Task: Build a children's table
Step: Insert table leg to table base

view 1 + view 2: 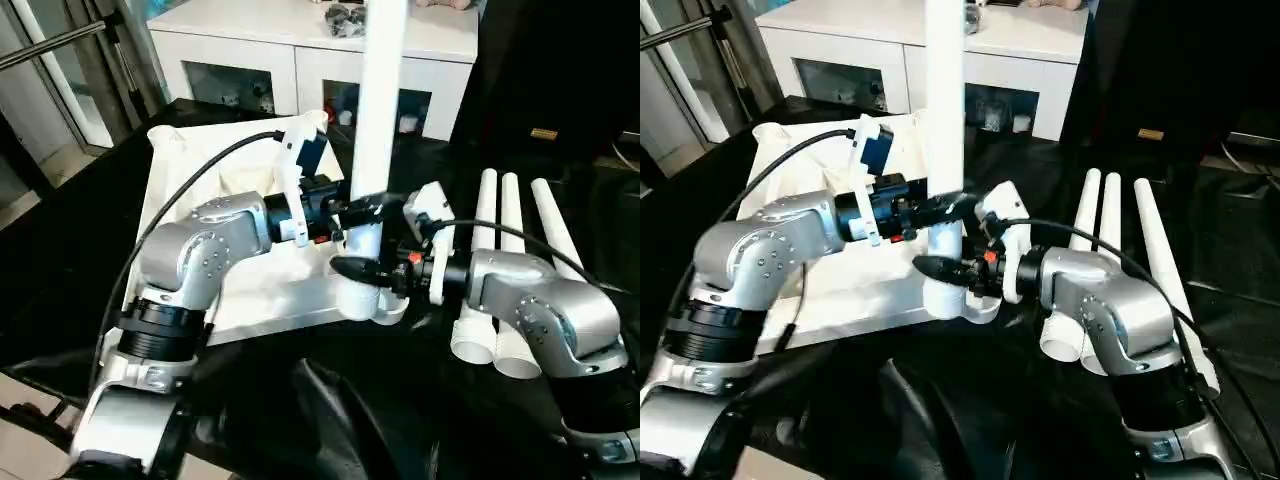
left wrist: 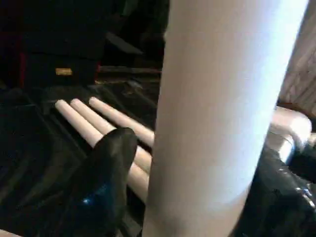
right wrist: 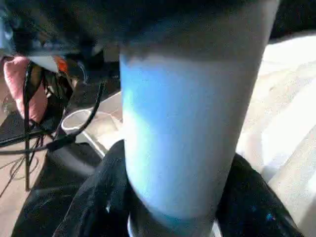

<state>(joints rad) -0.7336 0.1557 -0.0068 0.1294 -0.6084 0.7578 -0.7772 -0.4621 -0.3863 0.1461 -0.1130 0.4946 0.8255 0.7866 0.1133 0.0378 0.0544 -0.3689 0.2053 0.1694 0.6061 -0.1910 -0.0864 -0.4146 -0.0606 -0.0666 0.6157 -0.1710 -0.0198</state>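
The white tabletop [image 1: 185,165] lies underside up on the black cloth. One white leg [image 1: 382,100] is held upright beside its near right corner socket [image 1: 362,303], not in it. My left gripper [image 1: 362,206] reaches around this leg from the left, well above the socket. Its jaws are open: in the left wrist view one black finger [image 2: 111,168] stands a little off the leg [image 2: 217,108]. Lower down, near the lower end, my right gripper [image 1: 366,274] is shut on the leg, with black fingers [image 3: 96,197] pressed against both sides of the tube [image 3: 182,133].
Three more white legs [image 1: 510,270] lie side by side on the cloth to the right, beyond my right forearm. A white glass-door cabinet [image 1: 300,55] stands behind the table. A metal frame [image 1: 60,40] rises at the far left.
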